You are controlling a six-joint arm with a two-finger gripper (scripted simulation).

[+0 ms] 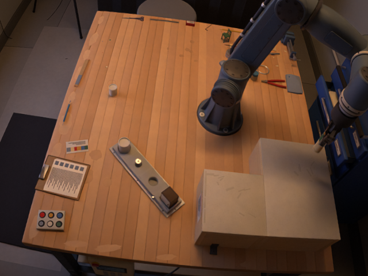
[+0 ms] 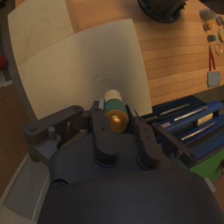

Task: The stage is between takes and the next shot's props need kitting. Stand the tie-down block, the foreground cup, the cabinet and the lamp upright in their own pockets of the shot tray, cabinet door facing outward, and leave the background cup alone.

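Observation:
My gripper (image 1: 324, 140) (image 2: 115, 109) hangs above the right edge of the tall cardboard box. The lamp (image 1: 319, 146) (image 2: 115, 109), with a green body, brass base and cream shade, is clamped between its closed fingers, shade pointing down. The grey shot tray (image 1: 146, 176) lies diagonally on the front left of the table. A white cup (image 1: 124, 144) stands in its far end pocket. A small brass-topped block (image 1: 138, 162) stands in the pocket beside the cup. One round pocket (image 1: 153, 181) is empty. The dark cabinet (image 1: 169, 197) stands in the near end pocket. Another cup (image 1: 112, 89) stands apart on the table, far left.
Two cardboard boxes (image 1: 267, 193) fill the front right of the table under the gripper. Blue drawers (image 1: 336, 118) stand beyond the right edge. The arm's base (image 1: 220, 114) sits mid-table. A clipboard (image 1: 64, 177) and button panel (image 1: 50, 219) lie front left. Pliers (image 1: 275, 83) lie at the back right.

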